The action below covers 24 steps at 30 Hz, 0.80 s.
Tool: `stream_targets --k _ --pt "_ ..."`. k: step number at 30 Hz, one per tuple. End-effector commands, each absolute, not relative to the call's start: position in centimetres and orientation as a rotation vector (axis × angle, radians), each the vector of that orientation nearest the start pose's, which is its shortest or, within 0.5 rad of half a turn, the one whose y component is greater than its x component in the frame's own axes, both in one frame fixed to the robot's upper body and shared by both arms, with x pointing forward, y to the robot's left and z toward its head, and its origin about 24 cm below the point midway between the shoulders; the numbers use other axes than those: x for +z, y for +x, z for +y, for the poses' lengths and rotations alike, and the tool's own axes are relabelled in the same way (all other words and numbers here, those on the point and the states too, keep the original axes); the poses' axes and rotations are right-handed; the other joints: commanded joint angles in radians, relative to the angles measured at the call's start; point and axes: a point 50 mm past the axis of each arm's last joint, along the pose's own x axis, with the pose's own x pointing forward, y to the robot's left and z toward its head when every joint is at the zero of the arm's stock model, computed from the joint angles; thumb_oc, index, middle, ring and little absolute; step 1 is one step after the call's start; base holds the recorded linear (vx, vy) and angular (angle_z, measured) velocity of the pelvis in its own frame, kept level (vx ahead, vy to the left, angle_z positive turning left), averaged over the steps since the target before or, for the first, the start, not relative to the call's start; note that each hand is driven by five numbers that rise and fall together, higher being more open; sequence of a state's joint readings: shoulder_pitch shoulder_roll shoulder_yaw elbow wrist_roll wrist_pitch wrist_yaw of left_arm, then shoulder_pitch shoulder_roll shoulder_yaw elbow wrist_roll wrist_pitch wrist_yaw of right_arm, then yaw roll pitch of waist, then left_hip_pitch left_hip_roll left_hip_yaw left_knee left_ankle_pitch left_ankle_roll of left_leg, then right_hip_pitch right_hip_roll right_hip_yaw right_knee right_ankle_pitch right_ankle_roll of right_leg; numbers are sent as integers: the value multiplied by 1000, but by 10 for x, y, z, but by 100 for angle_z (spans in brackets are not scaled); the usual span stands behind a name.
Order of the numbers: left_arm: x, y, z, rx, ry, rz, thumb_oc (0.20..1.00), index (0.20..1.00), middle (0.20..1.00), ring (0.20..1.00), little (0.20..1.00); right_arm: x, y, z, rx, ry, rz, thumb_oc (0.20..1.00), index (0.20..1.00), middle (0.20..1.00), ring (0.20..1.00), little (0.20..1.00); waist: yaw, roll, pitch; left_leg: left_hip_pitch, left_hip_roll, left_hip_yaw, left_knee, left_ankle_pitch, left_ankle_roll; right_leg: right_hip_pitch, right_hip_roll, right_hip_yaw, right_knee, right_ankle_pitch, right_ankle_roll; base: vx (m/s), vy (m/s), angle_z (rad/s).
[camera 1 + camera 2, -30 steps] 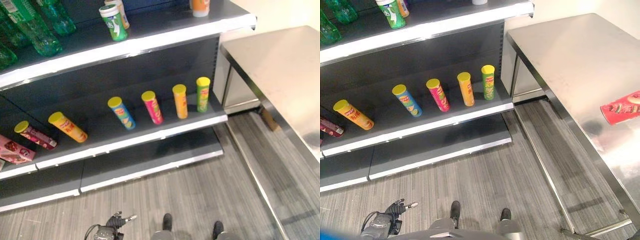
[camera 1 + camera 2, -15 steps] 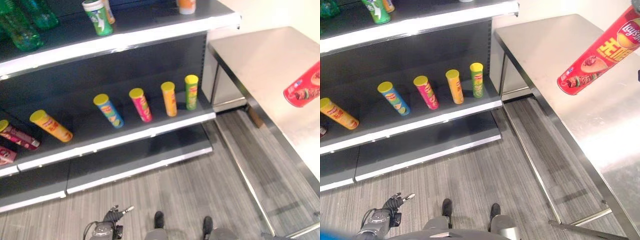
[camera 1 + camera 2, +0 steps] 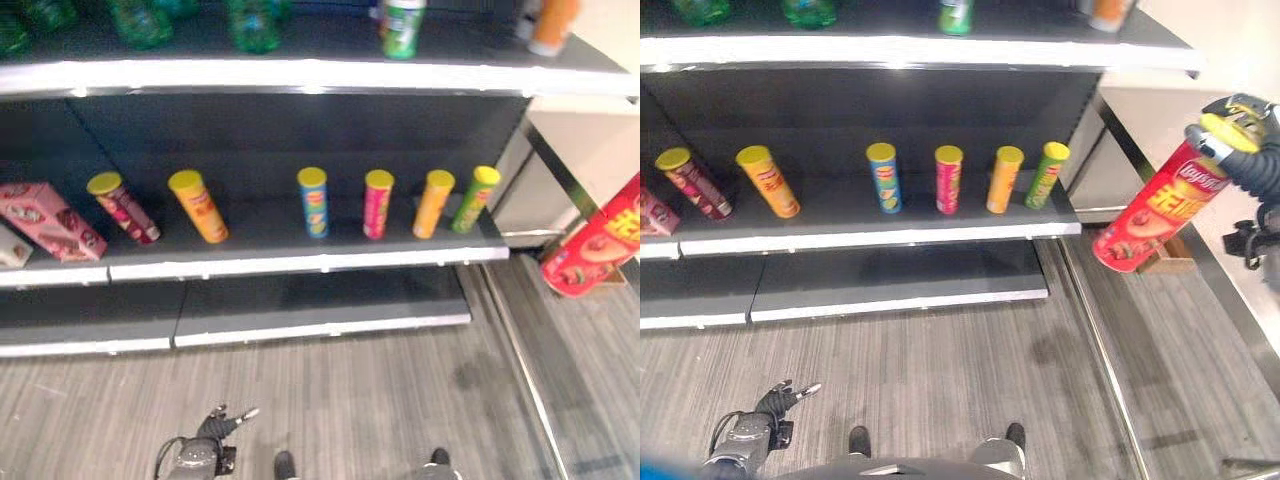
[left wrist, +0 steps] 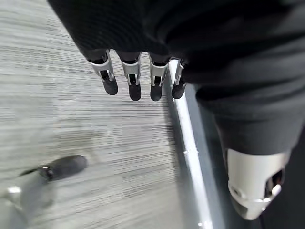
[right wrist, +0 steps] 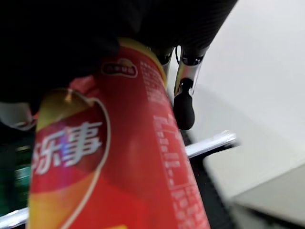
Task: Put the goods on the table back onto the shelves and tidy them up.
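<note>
The right hand (image 3: 1245, 140) was closed round the top end of a red chip can (image 3: 1148, 212), its fingers wrapped about the tube just under the yellow lid. The can hung tilted in the air, lid end up toward the hand and base slanting down toward the shelves, just off the right end of the middle shelf (image 3: 870, 238) and above the grey floor (image 3: 940, 370). In the right wrist view the red chip can (image 5: 109, 157) lay along the palm with a dark-tipped finger (image 5: 184, 107) beside it.

On the middle shelf six yellow-lidded cans stood in a row. A dark red can (image 3: 122, 208) and an orange can (image 3: 198, 205) stood toward the left end, a blue can (image 3: 314, 202) and a pink can (image 3: 377, 203) near the middle, and a yellow-orange can (image 3: 433, 203) and a green can (image 3: 474, 199) toward the right end. A pink box (image 3: 50, 220) lay at the left end of that shelf. The top shelf (image 3: 300, 75) carried green bottles (image 3: 140, 20) along its left half, a green-and-white can (image 3: 402, 26) and an orange can near its right end.

The left hand (image 4: 138, 78) hung low over the floor, its fingers straight and slack, holding nothing.
</note>
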<state>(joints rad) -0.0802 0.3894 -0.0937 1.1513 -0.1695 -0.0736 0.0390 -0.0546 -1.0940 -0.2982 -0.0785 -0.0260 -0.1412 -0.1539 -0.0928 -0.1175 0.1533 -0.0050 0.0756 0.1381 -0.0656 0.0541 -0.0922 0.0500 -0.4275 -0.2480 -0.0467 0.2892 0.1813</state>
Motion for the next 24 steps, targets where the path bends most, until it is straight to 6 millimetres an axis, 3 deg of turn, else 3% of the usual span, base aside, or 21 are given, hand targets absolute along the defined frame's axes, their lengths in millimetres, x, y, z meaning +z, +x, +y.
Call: stream_targets --k 1,2,3,4,5,7,8,9,11,12,14,15,16,19,20,21,22,23,24 --pt "-115 158 294 255 340 917 1000 1000 1000 1000 1000 293 240 -318 -392 -1167 -646 200 200 200 200 200 8 43 5 1 51 21 24 -97 -22 -49 69 17 51 -215 58 -55 379 5" --pt "-112 159 300 253 367 914 1000 1000 1000 1000 1000 288 240 -313 -361 -1176 -638 200 200 200 200 200 3 43 13 7 31 16 12 -103 -6 -71 85 60 101 -235 41 -40 260 5" --pt "-112 159 300 253 368 913 1000 1000 1000 1000 1000 288 240 -313 -362 -1176 -638 200 200 200 200 200 4 42 11 3 30 17 12 -99 -6 -76 84 61 102 -233 40 -2 219 13" --pt "-111 159 300 244 378 913 1000 1000 1000 1000 1000 285 240 -310 -337 -1177 -632 200 200 200 200 200 -6 43 15 12 21 7 -1 -97 1 -94 126 114 128 -257 28 -3 72 26" --pt "-111 159 300 244 378 912 1000 1000 1000 1000 1000 285 240 -310 -337 -1177 -632 200 200 200 200 200 -5 43 14 10 21 8 -2 -94 2 -99 126 116 130 -256 27 15 150 25" --pt "-111 160 299 228 386 907 1000 1000 1000 1000 1000 279 240 -299 -261 -1139 -654 200 200 200 200 200 -16 46 18 16 -7 -10 -13 -90 21 -111 236 209 132 -329 6 44 169 17" --pt "-111 160 299 228 386 908 1000 1000 1000 1000 1000 279 240 -299 -260 -1139 -653 200 200 200 200 200 -16 47 20 19 -5 -10 -12 -92 20 -109 237 209 134 -331 5 83 126 18" --pt "-113 161 293 199 392 910 1000 1000 1000 1000 1000 277 241 -286 -191 -1132 -678 200 200 200 200 200 -21 44 25 25 -20 -22 -16 -95 29 -122 299 238 117 -344 -15 63 47 18" --pt "-116 163 286 174 391 913 1000 1000 1000 1000 1000 275 243 -276 -135 -1113 -698 200 200 200 200 200 -25 40 36 29 -39 -40 -17 -101 35 -148 357 266 93 -337 -27 67 42 20" --pt "-116 162 286 176 390 913 1000 1000 1000 1000 1000 275 243 -276 -133 -1113 -699 200 200 200 200 200 -26 41 37 31 -38 -40 -16 -103 35 -145 358 265 91 -337 -28 84 24 18" --pt "-118 170 272 144 372 893 1000 1000 1000 1000 1000 270 247 -263 -72 -1107 -712 200 200 200 200 200 -36 41 65 49 -67 -83 -17 -111 45 -219 423 290 58 -293 -28 165 -15 14" --pt "-117 177 262 113 368 867 1000 1000 1000 1000 1000 265 250 -247 7 -1163 -716 200 200 200 200 200 -30 33 80 58 -98 -146 8 -134 46 -226 423 307 32 -272 -44 213 -127 54" --pt "-116 177 264 124 364 865 1000 1000 1000 1000 1000 263 252 -245 17 -1179 -710 200 200 200 200 200 -28 31 78 59 -96 -152 19 -145 41 -213 420 298 27 -267 -52 251 -274 120" --pt "-116 175 260 122 346 854 1000 1000 1000 1000 1000 261 255 -232 90 -1206 -725 200 200 200 200 200 -15 26 74 29 -53 -151 163 -206 6 -165 410 234 15 -283 -73 155 -269 166" --pt "-118 174 258 129 328 858 1000 1000 1000 1000 1000 259 258 -223 142 -1193 -728 200 200 200 200 200 3 25 92 -12 -43 -154 292 -213 -10 -122 413 210 13 -305 -92 121 -172 104" --pt "-118 174 259 131 326 858 1000 1000 1000 1000 1000 259 259 -222 144 -1193 -730 200 200 200 200 200 0 26 94 -16 -42 -156 302 -218 -10 -121 414 208 12 -305 -92 72 -101 79" --pt "-118 174 259 132 326 858 1000 1000 1000 1000 1000 259 259 -222 145 -1193 -730 200 200 200 200 200 -2 26 94 -17 -42 -157 305 -219 -10 -120 414 207 12 -305 -92 16 -75 67" --pt "-117 173 260 167 287 850 1000 1000 1000 1000 1000 256 263 -214 187 -1186 -726 200 200 200 200 200 29 25 126 -91 -51 -185 459 -167 -20 -81 413 197 6 -323 -114 25 -101 41" --pt "-117 172 261 175 276 849 1000 1000 1000 1000 1000 255 265 -214 193 -1186 -715 200 200 200 200 200 31 27 135 -126 -50 -196 512 -151 -21 -67 413 185 1 -330 -117 60 -125 18"
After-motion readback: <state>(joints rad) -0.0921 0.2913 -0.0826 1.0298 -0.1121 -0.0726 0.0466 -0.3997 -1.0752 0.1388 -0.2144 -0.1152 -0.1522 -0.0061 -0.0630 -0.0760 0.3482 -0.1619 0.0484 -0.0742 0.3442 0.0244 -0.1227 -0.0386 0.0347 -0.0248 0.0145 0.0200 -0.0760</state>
